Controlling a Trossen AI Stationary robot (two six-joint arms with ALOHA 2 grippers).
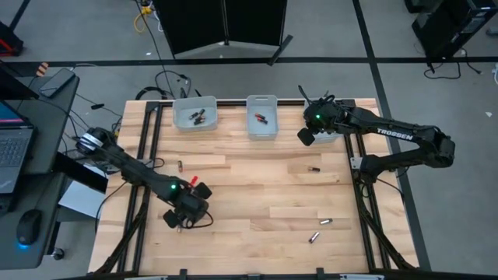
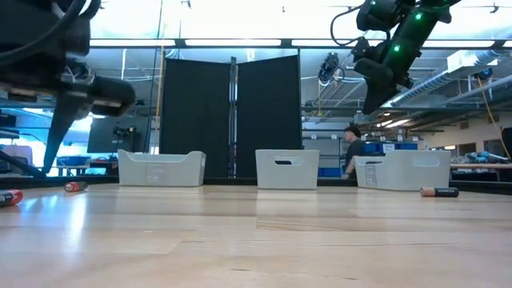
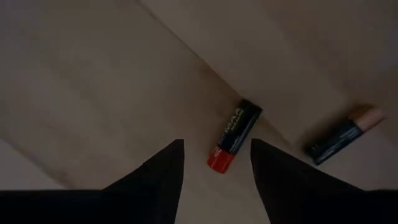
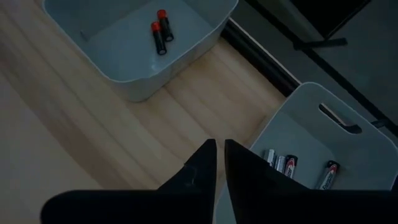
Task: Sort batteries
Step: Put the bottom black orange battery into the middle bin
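Below, the left tool (image 3: 216,163) straddles a red-ended battery (image 3: 234,135), fingers spread.

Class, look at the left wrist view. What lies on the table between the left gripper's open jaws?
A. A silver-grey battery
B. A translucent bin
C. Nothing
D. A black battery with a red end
D: the left gripper hangs open over a black battery with a red end, lying on the wooden table.
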